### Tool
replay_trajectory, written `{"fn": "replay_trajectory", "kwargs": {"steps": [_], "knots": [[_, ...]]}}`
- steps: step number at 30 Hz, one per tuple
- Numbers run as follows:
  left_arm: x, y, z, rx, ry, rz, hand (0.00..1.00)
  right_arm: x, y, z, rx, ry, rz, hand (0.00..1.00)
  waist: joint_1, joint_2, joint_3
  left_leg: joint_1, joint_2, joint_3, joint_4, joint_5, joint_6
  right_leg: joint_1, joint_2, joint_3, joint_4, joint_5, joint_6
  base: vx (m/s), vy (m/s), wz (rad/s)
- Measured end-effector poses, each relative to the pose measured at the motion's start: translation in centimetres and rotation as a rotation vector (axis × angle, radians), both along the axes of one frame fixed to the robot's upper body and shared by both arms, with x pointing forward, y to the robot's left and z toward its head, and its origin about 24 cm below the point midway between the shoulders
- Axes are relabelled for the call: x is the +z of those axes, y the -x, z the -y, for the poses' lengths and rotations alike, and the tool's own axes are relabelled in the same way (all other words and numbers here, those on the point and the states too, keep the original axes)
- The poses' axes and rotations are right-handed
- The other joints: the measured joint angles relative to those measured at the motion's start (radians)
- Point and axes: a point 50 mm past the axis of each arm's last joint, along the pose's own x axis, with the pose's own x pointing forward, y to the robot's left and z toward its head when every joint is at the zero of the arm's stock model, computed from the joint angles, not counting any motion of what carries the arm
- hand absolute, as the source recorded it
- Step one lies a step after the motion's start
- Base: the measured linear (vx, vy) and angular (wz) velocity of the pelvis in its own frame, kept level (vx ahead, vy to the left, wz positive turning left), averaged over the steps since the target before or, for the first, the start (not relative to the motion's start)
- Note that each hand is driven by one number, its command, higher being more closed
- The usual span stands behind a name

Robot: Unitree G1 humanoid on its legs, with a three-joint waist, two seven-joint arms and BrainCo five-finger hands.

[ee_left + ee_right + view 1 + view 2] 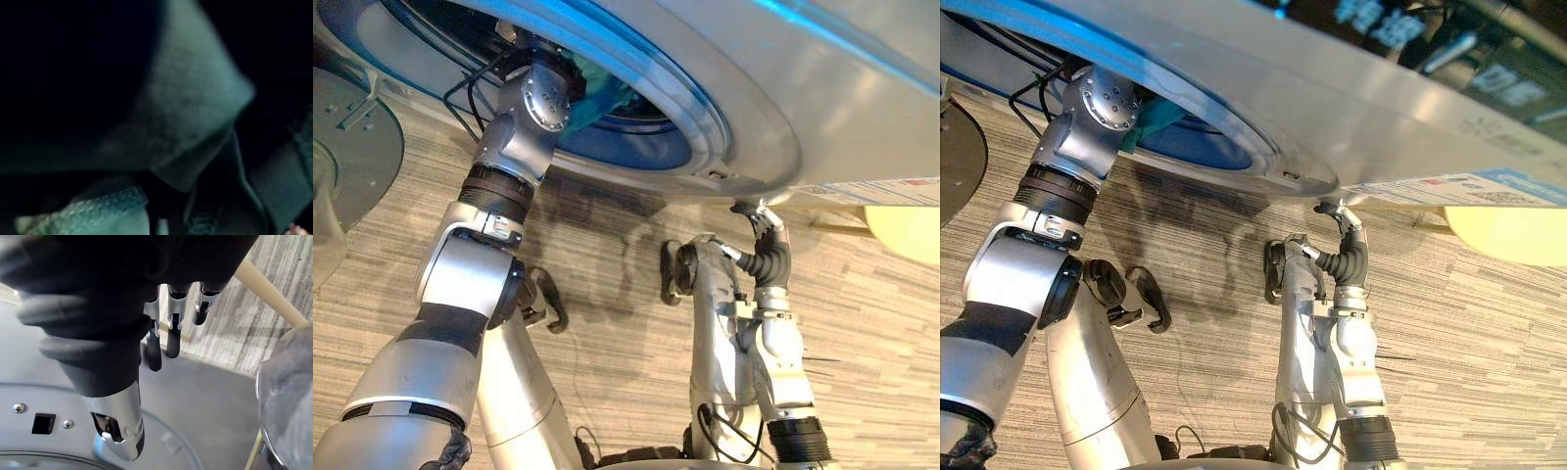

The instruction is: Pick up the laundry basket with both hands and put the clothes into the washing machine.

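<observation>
Your washing machine spans the far side of the scene, its door swung open at far left. Your left arm goes into the round drum opening, and teal clothes sit at the mouth of it, beside the wrist. By this I judge you are in the loading step: at least one garment is at or inside the drum. What is left is to let go and draw the arm clear. You cannot tell from here whether more clothes wait. A pale yellow thing lies at the far right on the floor; it may be the basket, but I cannot say.

The left wrist view gives you what the head views do not: teal cloth close up in the dark of the drum. The left hand's fingers are hidden there, so you cannot tell if they pinch the cloth.

Your right hand is under the machine's front rim, right of the opening. Its own wrist view shows the fingers straight and side by side, holding nothing, tips close to the grey panel.
</observation>
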Motion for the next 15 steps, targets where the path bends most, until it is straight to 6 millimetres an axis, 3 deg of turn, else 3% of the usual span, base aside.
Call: {"fn": "replay_trajectory", "kwargs": {"steps": [4,10,15], "knots": [[0.5,-0.1,-0.1,0.000,-0.018,-0.025,0.00,-0.1,0.1,0.1,0.023,0.021,-0.006,0.00,0.000,-0.002,-0.002,0.002,-0.004,-0.002,0.000,0.003,-0.005,0.000,-0.008,-0.004,0.009,-0.004,-0.007,0.01,-0.012,0.06],[2.0,0.6,-1.7,-0.106,0.264,0.005,0.00,-0.3,0.1,0.2,0.031,0.029,-0.021,0.00,0.003,-0.002,-0.002,0.011,-0.021,-0.012,-0.009,0.018,-0.021,0.012,-0.028,-0.013,0.025,-0.014,-0.024,0.00,-0.015,0.13],[3.8,3.0,-2.6,-0.282,0.520,0.174,0.00,-1.8,0.3,-0.1,0.003,0.007,-0.090,0.00,0.026,-0.002,-0.004,0.071,-0.050,-0.030,-0.084,0.056,-0.055,0.083,-0.059,-0.045,-0.006,-0.034,-0.052,0.02,-0.045,0.23]]}}
